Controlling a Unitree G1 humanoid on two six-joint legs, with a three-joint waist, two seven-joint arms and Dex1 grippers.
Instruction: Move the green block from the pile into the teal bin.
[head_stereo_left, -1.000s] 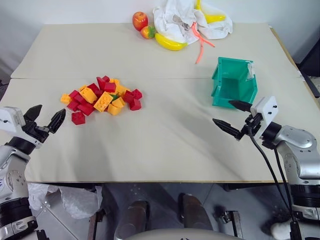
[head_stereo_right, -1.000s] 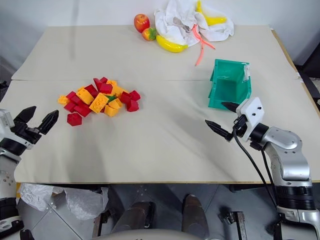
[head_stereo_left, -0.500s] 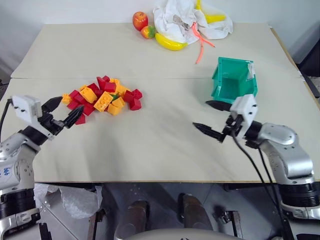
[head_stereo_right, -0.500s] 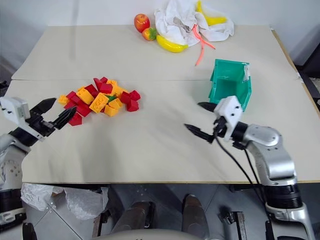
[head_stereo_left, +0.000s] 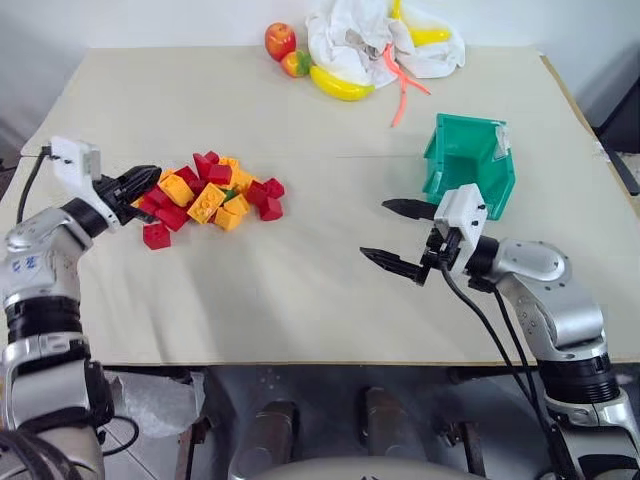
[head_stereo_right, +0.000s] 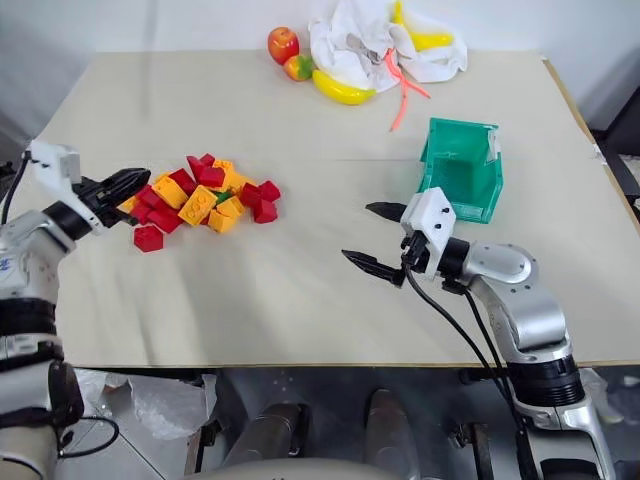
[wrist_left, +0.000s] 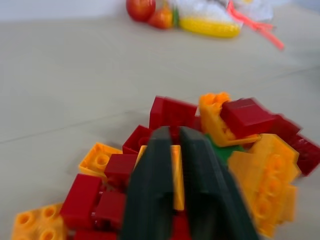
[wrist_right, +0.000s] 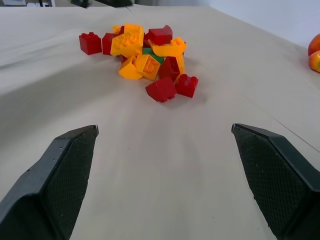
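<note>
The small green plastic block lay mostly buried in the pile of red and orange-yellow bricks, orientation unclear. The left gripper was closed at the pile's edge, holding nothing visible. The right gripper gaped wide near the teal plastic bin.

Beige tabletop w/ a seam running across its width. Along far edge, near centre: red apple, smaller orange-red fruit just beside it, yellow banana next. White crumpled cloth is bunched behind, 2nd yellow item partly wrapped in it. Orange-pink strip trails toward the tabletop's middle.
</note>
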